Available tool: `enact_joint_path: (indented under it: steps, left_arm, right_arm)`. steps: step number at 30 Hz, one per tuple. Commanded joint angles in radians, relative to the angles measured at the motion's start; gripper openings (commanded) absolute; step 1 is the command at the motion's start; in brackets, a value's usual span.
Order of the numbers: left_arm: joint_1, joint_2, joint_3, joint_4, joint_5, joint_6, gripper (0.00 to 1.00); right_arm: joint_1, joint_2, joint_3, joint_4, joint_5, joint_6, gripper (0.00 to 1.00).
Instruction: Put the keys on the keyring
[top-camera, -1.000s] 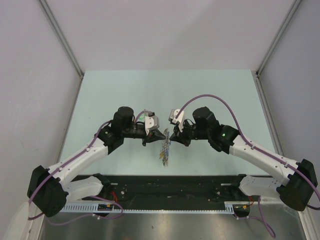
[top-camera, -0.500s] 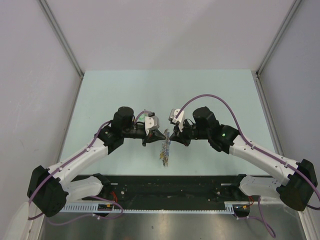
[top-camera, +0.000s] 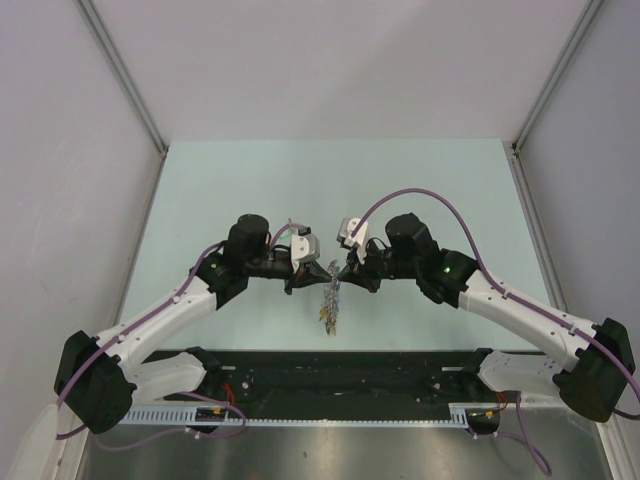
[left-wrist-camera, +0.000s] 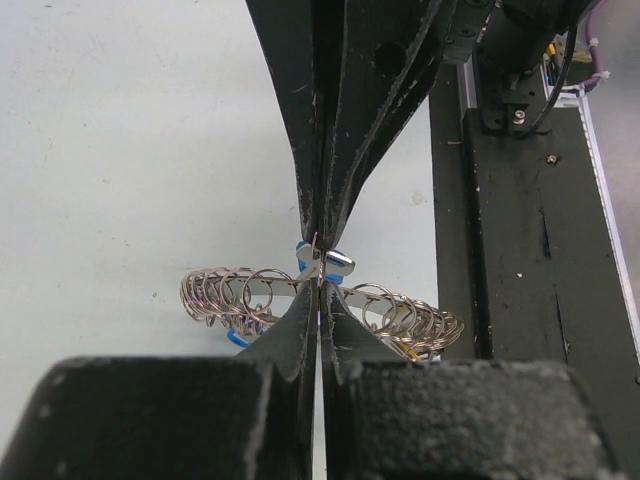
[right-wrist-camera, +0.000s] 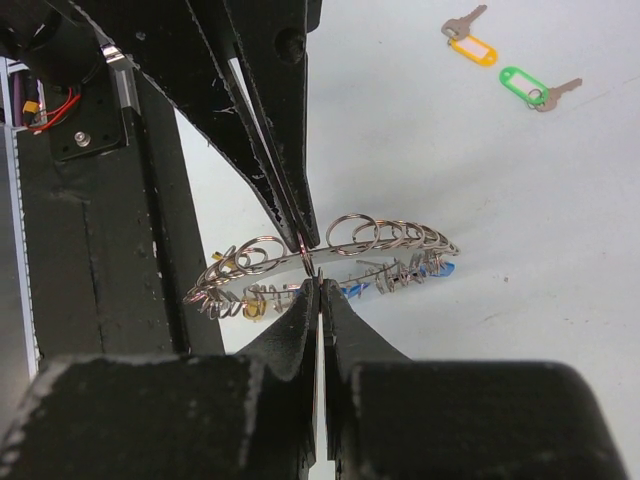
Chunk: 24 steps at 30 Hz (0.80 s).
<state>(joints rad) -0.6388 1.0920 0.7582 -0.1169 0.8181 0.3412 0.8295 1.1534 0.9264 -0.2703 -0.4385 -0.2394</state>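
My two grippers meet tip to tip above the table. The left gripper (top-camera: 324, 268) (left-wrist-camera: 318, 292) is shut on the band of the keyring (left-wrist-camera: 225, 292), a grey ring fringed with small rings and keys. The keyring hangs between the tips in the top view (top-camera: 330, 300). The right gripper (top-camera: 341, 268) (right-wrist-camera: 318, 283) is shut on a small ring at the band (right-wrist-camera: 400, 240). The orange-tagged key (right-wrist-camera: 470, 46) and the green-tagged key (right-wrist-camera: 524, 84) lie loose on the table, far from both grippers.
The black mounting rail (top-camera: 330, 372) runs along the near edge, in front of the keyring (left-wrist-camera: 520, 250). Grey walls stand on the left, right and far sides of the pale green table (top-camera: 330, 190).
The left wrist has shifted slightly towards the right gripper. The keyring and the right arm stay where they were.
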Motion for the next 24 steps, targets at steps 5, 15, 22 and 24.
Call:
enact_joint_path:
  steps: [5,15,22,24]
  left_arm:
    - [-0.005,-0.029,0.007,0.046,0.021,0.024,0.00]
    - [-0.005,-0.057,-0.014,0.092,-0.017,0.004,0.00]
    - [-0.005,-0.047,-0.010,0.088,0.004,0.005,0.00]
    - [-0.005,-0.044,-0.008,0.083,0.012,0.007,0.00]
  right_arm:
    - [0.008,-0.014,0.046,0.003,-0.003,0.002,0.00]
    - [0.003,-0.017,0.046,-0.015,0.006,-0.001,0.00]
    - [0.006,-0.011,0.046,0.003,-0.006,0.002,0.00]
    - [0.005,-0.009,0.046,0.008,-0.005,0.002,0.00]
